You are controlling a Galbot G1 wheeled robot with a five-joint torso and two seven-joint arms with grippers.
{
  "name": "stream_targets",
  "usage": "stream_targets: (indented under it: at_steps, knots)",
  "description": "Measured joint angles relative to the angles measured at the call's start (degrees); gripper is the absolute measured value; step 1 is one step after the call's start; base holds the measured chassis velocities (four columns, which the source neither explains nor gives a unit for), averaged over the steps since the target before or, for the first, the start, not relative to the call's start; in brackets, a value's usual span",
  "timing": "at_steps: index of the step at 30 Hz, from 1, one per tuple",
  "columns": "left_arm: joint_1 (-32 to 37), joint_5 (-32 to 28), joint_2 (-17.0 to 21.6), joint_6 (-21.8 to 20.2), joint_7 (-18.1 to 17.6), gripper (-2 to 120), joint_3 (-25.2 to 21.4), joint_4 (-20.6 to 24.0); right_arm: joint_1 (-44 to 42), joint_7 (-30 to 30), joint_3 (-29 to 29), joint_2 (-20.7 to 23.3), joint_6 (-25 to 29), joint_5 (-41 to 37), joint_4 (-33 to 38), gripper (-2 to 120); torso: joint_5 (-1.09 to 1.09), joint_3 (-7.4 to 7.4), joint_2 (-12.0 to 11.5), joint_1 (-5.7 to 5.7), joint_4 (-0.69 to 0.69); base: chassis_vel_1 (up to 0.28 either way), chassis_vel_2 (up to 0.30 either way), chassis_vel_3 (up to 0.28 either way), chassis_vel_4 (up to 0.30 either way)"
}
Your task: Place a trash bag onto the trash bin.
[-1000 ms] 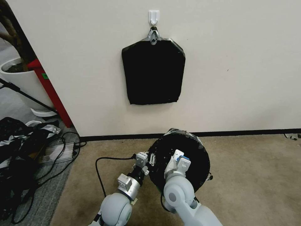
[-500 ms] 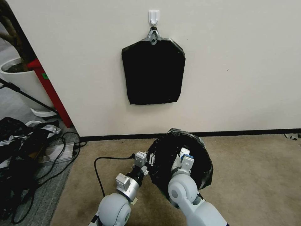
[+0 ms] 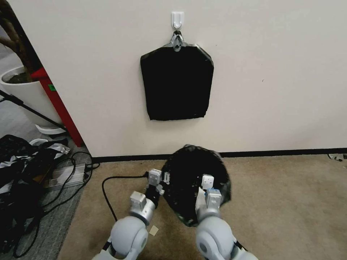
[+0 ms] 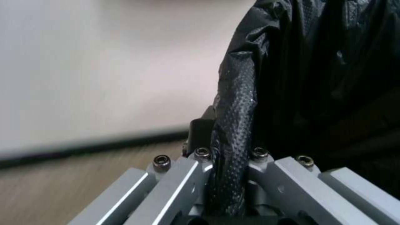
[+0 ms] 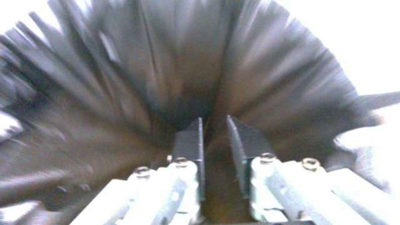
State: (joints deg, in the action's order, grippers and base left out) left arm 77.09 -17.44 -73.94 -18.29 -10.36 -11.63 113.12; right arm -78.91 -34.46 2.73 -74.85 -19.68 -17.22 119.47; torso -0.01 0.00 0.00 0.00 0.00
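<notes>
Trash bag [image 3: 191,180]: thin black film with an embossed, glossy texture, spread into a rounded, dome-like shape low over the carpet [image 3: 289,202], just in front of the wall's black baseboard [image 3: 282,153]. Held by the left arm; the trash bin itself cannot be made out under the film.

Left gripper [image 3: 164,178]: at the bag's left edge. In the left wrist view a bunched, twisted strand of the film [image 4: 231,137] runs straight down between the fingers [image 4: 200,134], which are closed tight on it.

Right gripper [image 3: 206,180]: in over the bag's near right part, with black film around it. In the right wrist view the two dark fingers [image 5: 189,140] stand nearly together with a narrow slot between them; film pleats radiate outward from that slot, but no fold of the bag is pinched there. That view is streaked.

Surroundings: a flat black rectangular pack [image 3: 177,83] hangs from a white hook [image 3: 177,18] on the cream wall [image 3: 274,72], above the bag and well apart from it. A black cable [image 3: 108,195] loops across the carpet to the left of the left arm. Further left, a jumble of black fabric and cables [image 3: 25,169], a red post [image 3: 58,104], and a white plant pot [image 3: 25,90].
</notes>
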Motion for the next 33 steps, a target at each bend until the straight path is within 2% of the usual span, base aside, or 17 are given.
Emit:
stream_targets:
  at_steps: [1, 2, 3, 6, 11, 13, 15, 17, 21, 22, 26, 28, 29, 30, 31, 32, 33]
  knots:
    - [-1.26, -3.67, 0.29, -5.73, -3.87, 2, -0.73, 0.16, -1.18, 1.43, -0.45, 0.43, 1.34, 3.75, 1.85, 27, 0.00, 0.00, 0.00, 0.00, 0.00, 0.000, 0.000, 0.000, 0.000]
    - [-2.04, -6.55, 0.48, -8.98, -6.13, 2, -1.22, 0.18, -1.75, 2.28, -0.86, 0.58, 2.79, 6.56, 2.79, 30, 0.00, 0.00, 0.00, 0.00, 0.00, 0.000, 0.000, 0.000, 0.000]
    - [-2.04, -6.55, 0.48, -8.98, -6.13, 2, -1.22, 0.18, -1.75, 2.28, -0.86, 0.58, 2.79, 6.56, 2.79, 30, 0.00, 0.00, 0.00, 0.00, 0.00, 0.000, 0.000, 0.000, 0.000]
    - [-4.28, -20.75, 1.41, -19.64, -12.70, 2, -3.13, 0.03, -2.90, 4.73, -2.86, 0.27, 9.61, 17.81, 4.42, 45, 0.00, 0.00, 0.00, 0.00, -0.01, 0.000, 0.000, 0.000, 0.000]
    - [-4.63, -26.59, 1.49, -23.76, -15.84, 2, -3.72, -0.09, -3.05, 5.26, -3.40, -0.17, 11.62, 21.51, 4.79, 57, 0.01, 0.00, 0.00, 0.00, -0.01, 0.000, 0.000, 0.000, 0.000]
    - [-4.49, -28.07, 1.45, -24.68, -17.63, 3, -3.68, -0.54, -3.18, 5.30, -3.36, -0.32, 11.78, 21.63, 4.89, 67, 0.00, 0.00, 0.00, 0.00, -0.01, 0.000, 0.000, 0.000, 0.000]
    - [-4.02, -28.14, 1.62, -24.71, -17.98, 13, -3.69, -0.76, -3.24, 5.30, -3.29, -0.43, 11.80, 21.19, 4.48, 79, 0.01, 0.00, 0.00, 0.00, 0.00, 0.000, 0.000, 0.000, 0.000]
    - [-3.86, -28.10, 1.74, -24.67, -17.97, 17, -3.71, -0.67, -3.23, 5.30, -3.29, -0.44, 11.80, 21.07, 4.40, 82, 0.01, 0.00, 0.00, 0.00, 0.00, 0.000, 0.000, 0.000, 0.000]
    - [-2.18, -25.34, 2.76, -24.25, -15.00, 35, -4.96, 2.12, -2.65, 5.27, -3.45, -0.50, 11.80, 19.85, 3.65, 98, 0.00, 0.00, 0.00, 0.00, 0.00, 0.000, 0.000, 0.000, 0.000]
    - [-2.18, -25.34, 2.76, -24.25, -15.00, 35, -4.96, 2.12, -2.65, 5.27, -3.45, -0.50, 11.80, 19.85, 3.65, 98, 0.00, 0.00, 0.00, 0.00, 0.00, 0.000, 0.000, 0.000, 0.000]
    - [-0.37, -22.37, 3.52, -23.83, -13.63, 50, -6.50, 5.81, -2.23, 5.42, -4.35, -0.52, 12.99, 19.09, 2.79, 100, 0.00, 0.00, 0.00, 0.00, 0.00, 0.000, 0.000, 0.000, 0.000]
    - [0.83, -19.73, 3.82, -22.20, -12.31, 58, -7.46, 8.08, -2.18, 6.68, -5.85, -0.66, 15.74, 18.96, 1.95, 100, 0.01, 0.00, 0.00, 0.00, 0.00, 0.000, 0.000, 0.000, 0.000]
    - [1.83, -17.46, 3.98, -17.16, -9.88, 64, -8.14, 8.89, -2.15, 8.77, -7.93, -0.90, 19.34, 18.99, 0.90, 100, 0.01, 0.00, 0.00, 0.00, 0.00, 0.000, 0.000, 0.000, 0.000]
    - [1.83, -17.46, 3.98, -17.16, -9.88, 64, -8.14, 8.89, -2.15, 8.77, -7.93, -0.90, 19.34, 18.99, 0.90, 100, 0.01, 0.00, 0.00, 0.00, 0.00, 0.000, 0.000, 0.000, 0.000]
    - [2.39, -15.68, 4.02, -10.51, -7.98, 67, -8.42, 8.80, -2.04, 10.05, -9.43, -1.15, 21.50, 19.28, 0.18, 100, 0.01, 0.00, 0.00, 0.00, 0.01, 0.000, 0.000, 0.000, 0.000]
    - [2.49, -14.47, 4.00, -6.27, -6.67, 70, -8.53, 8.33, -1.91, 10.97, -10.72, -1.43, 22.82, 19.75, -0.27, 100, 0.02, 0.00, 0.00, 0.00, 0.01, 0.000, 0.000, 0.000, 0.000]
    - [2.33, -11.96, 3.77, 1.95, -3.77, 75, -8.98, 6.51, -1.67, 12.31, -13.17, -1.97, 24.66, 20.65, -0.81, 100, 0.03, 0.00, 0.00, 0.00, 0.00, 0.000, 0.000, 0.000, 0.000]
